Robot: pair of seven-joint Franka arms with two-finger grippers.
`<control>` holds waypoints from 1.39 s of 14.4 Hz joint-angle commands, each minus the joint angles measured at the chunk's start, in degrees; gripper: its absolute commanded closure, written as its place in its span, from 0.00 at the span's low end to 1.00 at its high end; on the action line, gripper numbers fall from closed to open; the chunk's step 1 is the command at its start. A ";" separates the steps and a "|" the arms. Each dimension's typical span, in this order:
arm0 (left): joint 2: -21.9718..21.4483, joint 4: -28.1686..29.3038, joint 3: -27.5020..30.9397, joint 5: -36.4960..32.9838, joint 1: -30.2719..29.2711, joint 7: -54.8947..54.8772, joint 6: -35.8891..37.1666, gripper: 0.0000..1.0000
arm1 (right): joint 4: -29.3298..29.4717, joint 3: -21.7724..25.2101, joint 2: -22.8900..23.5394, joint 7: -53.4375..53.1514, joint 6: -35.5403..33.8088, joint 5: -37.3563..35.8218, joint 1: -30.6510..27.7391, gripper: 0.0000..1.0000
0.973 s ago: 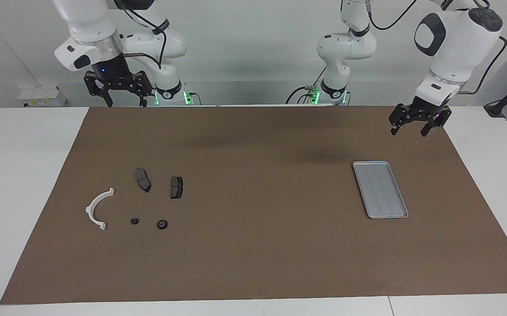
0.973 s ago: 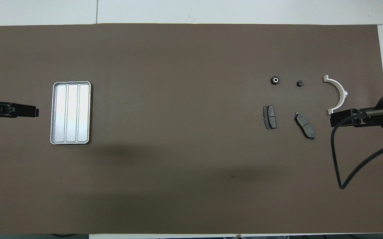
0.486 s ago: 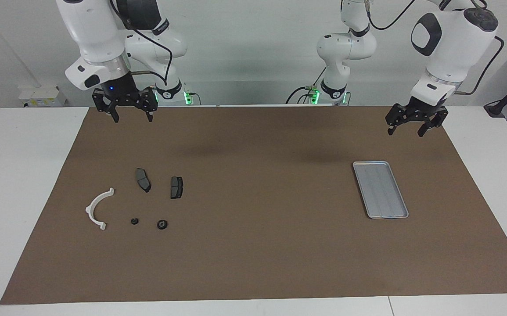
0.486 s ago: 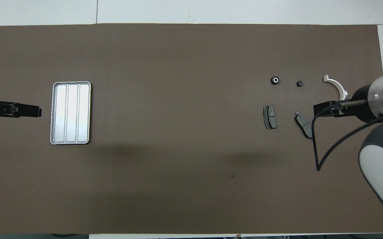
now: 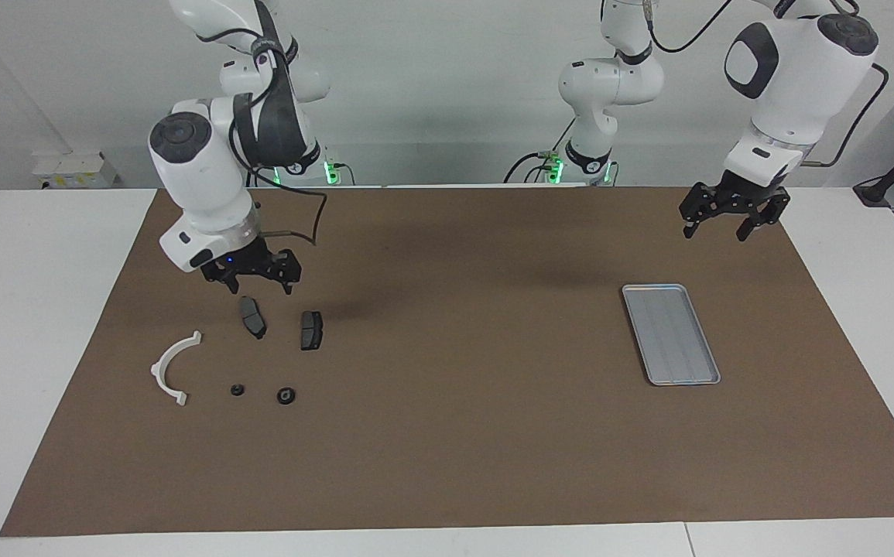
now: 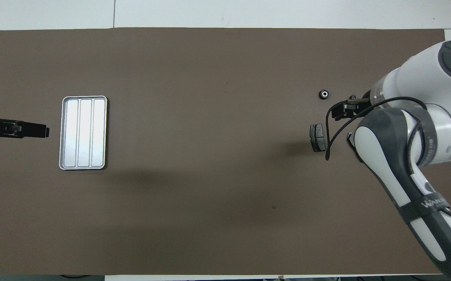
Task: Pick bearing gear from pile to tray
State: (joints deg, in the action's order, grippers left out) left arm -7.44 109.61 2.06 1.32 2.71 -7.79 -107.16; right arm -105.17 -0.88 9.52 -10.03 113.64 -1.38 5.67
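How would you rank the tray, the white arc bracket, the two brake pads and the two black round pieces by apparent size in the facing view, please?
1. Tray
2. White arc bracket
3. Brake pads, alike
4. Black round pieces: the one looks slightly larger than the other

White arms, blk pincers, cables.

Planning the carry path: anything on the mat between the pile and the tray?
Nothing. Facing view shows bare brown mat between the nearest brake pad and the tray; overhead agrees.

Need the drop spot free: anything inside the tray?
The tray shows only its bare ribbed base, nothing inside; no part of it is covered in either view.
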 commanded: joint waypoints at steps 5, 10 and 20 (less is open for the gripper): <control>-1.79 1.84 0.40 0.35 0.63 0.76 -0.24 0.00 | 2.41 -0.09 12.25 -3.86 11.52 -3.19 -0.04 0.00; -1.79 1.93 0.40 0.35 0.63 0.84 -0.24 0.00 | 13.65 0.17 22.63 -6.92 7.84 -3.11 0.04 0.00; -1.88 2.02 0.32 0.35 1.24 3.48 -0.24 0.00 | 17.10 0.26 26.86 -12.91 8.27 -3.90 -0.05 0.12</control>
State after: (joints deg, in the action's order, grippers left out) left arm -7.44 109.81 1.84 1.32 3.20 -5.10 -107.11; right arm -89.70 -0.20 35.37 -21.54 122.64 -3.89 6.08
